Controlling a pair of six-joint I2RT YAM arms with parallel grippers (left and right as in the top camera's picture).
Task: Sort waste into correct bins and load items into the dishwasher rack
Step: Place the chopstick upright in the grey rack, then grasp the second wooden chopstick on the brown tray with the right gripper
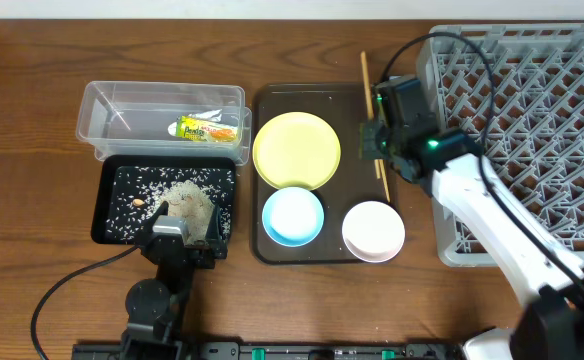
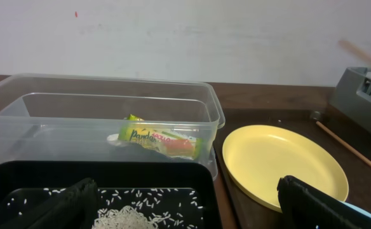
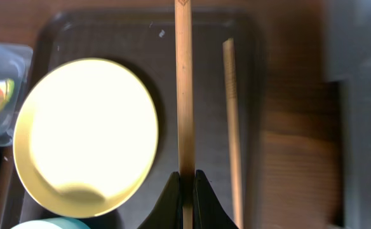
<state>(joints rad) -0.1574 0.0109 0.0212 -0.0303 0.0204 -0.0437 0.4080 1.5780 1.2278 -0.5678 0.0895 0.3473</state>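
Note:
My right gripper [image 3: 185,181] is shut on a wooden chopstick [image 3: 183,95] and holds it over the right side of the brown serving tray [image 1: 272,100]; it shows overhead [image 1: 377,135] beside the grey dishwasher rack [image 1: 542,110]. The second chopstick [image 3: 232,127] lies on the tray just to the right. The yellow plate [image 1: 296,150], light blue bowl [image 1: 292,216] and white bowl [image 1: 373,230] sit on the tray. The snack wrapper [image 1: 207,129] lies in the clear tub [image 1: 107,105]. My left gripper [image 2: 185,210] is open over the black tray [image 1: 112,225] of rice [image 1: 187,198]. The small white cup is not in view.
The rack's low near-left wall [image 1: 442,200] stands right next to the serving tray. The clear tub and the black tray touch, left of the serving tray. Cables run across the table by both arms.

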